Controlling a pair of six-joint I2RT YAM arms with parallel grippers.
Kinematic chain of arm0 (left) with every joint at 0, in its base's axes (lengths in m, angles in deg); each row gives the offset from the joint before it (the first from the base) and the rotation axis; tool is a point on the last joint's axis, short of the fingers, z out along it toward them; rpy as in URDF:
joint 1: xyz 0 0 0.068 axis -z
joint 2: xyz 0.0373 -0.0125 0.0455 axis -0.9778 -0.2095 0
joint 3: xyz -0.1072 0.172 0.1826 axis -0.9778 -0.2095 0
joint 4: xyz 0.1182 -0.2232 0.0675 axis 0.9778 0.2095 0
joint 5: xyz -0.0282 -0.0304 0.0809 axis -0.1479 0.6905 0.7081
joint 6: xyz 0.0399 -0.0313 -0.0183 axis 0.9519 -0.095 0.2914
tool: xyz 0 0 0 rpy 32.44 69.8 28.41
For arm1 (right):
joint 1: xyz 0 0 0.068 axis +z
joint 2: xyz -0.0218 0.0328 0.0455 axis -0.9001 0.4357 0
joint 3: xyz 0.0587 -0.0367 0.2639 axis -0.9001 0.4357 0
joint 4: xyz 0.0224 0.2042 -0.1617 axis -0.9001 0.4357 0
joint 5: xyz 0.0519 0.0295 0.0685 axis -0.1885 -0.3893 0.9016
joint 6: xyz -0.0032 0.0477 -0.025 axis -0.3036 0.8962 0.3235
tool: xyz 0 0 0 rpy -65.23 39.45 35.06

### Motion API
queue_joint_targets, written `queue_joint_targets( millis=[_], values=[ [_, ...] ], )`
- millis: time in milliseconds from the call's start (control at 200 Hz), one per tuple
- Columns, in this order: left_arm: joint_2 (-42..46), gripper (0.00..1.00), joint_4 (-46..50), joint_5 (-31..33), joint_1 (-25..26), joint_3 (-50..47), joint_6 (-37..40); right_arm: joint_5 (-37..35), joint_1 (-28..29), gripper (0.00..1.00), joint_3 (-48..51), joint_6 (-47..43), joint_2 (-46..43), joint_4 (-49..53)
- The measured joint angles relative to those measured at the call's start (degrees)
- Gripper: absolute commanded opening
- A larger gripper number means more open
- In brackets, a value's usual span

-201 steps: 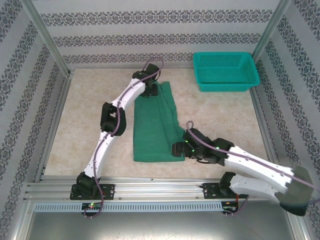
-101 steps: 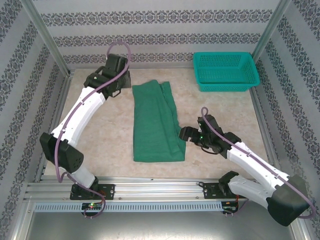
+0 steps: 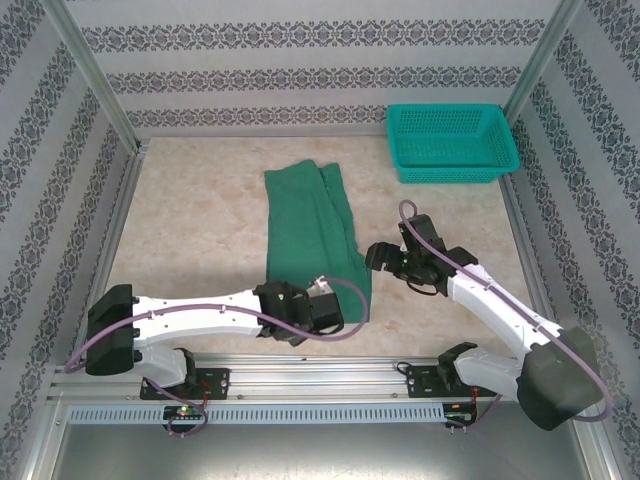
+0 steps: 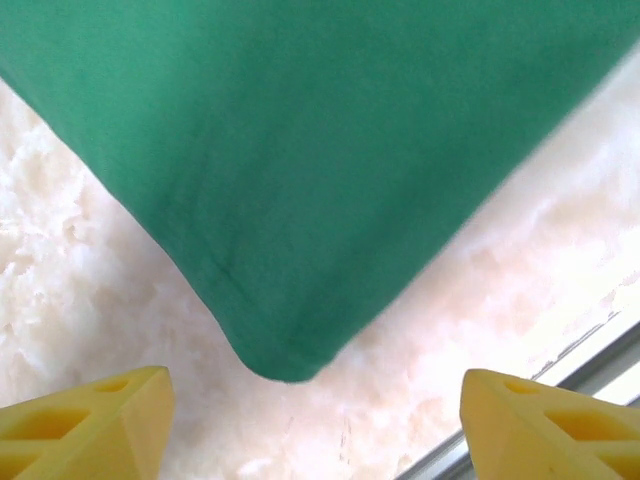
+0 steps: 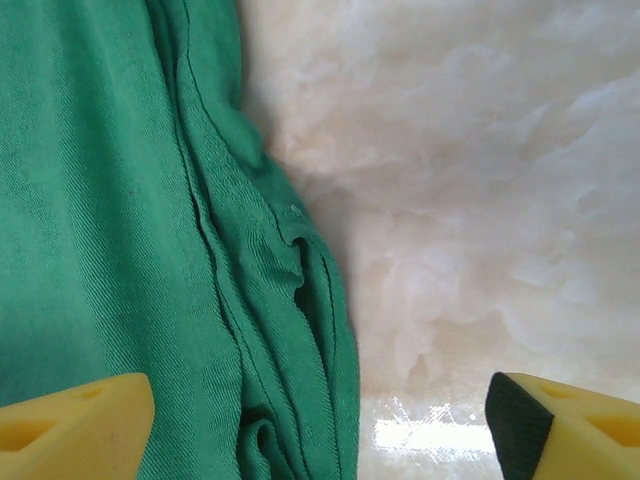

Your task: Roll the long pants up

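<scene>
The long pants (image 3: 305, 240) lie flat and folded lengthwise on the surface (image 3: 200, 230), running from 12 o'clock down to 6 o'clock; the teal basket (image 3: 450, 142) sits well apart at 1 o'clock; the left end effector (image 3: 322, 303) is released, its 2 yellow fingers (image 4: 95, 420) spread wide just short of the hem corner at 6 o'clock, holding nothing; the right end effector (image 3: 378, 256) is likewise released, straddling the bunched side seam at the 3 o'clock edge. The risks, as I judge them: the left could pinch only the top layer at that corner, so the roll starts loose and sheds the lower layers; lifting 1 corner alone would likely skew the roll; the right, closing on the wrinkled seam, could drag the soft cloth sideways and undo the fold.
</scene>
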Motion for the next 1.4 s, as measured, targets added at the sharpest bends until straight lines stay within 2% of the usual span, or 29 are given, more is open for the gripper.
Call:
queue_joint_targets(
  millis=[155,385,455,475,505,565,605,639,724,864,1169,1319,1399],
  values=[
    [-2.89,0.83,-0.28,-1.73,0.48,-2.27,1.11,1.14,0.0,0.88,0.0,0.37,0.7,-0.26],
    [-15.82,0.83,-6.38,-0.96,-0.24,-1.6,5.97,1.46,-0.11,0.88,0.31,0.83,-1.57,-0.39],
    [-18.53,0.8,-8.02,-1.88,-0.79,-1.38,6.86,1.46,-0.13,0.88,0.37,0.83,-2.99,-0.02],
    [-18.67,0.76,-8.0,-1.92,-0.85,-1.16,6.95,1.44,-0.13,0.88,0.37,0.83,-3.39,0.09],
    [-18.58,0.65,-7.91,-1.99,-1.05,-0.96,7.26,1.44,-0.13,0.87,0.42,0.83,-3.91,0.26],
    [-18.53,0.35,-8.13,-3.96,-1.95,-0.92,8.0,1.4,-0.13,0.87,0.57,0.85,-5.11,0.79],
    [-18.73,0.22,-8.9,-3.15,-2.73,-0.92,7.98,1.29,-0.33,0.87,0.79,0.94,-5.92,0.98],
    [-18.97,0.15,-9.77,-2.8,-4.26,-0.92,8.02,1.11,-0.48,0.87,1.18,0.96,-6.71,1.05],
    [-19.08,0.07,-10.27,-2.03,-7.15,-0.66,8.63,0.55,-0.5,0.87,2.08,1.01,-7.78,1.38],
    [-19.08,0.03,-8.24,-3.93,-8.0,3.41,9.68,-0.57,-0.92,0.86,2.71,0.98,-7.89,2.69],
    [-19.08,0.01,1.03,-18.56,-8.63,20.28,11.13,-1.68,-2.78,0.84,2.73,0.92,-8.9,5.7],
    [-19.32,0.03,2.58,-29.9,-13.99,22.69,10.23,-1.99,-3.87,0.77,2.73,1.18,-13.0,6.86],
    [-20.33,0.04,2.6,-36.72,-18.69,22.58,9.44,-1.95,-3.87,0.65,2.71,1.88,-14.99,7.04]
  ],
)
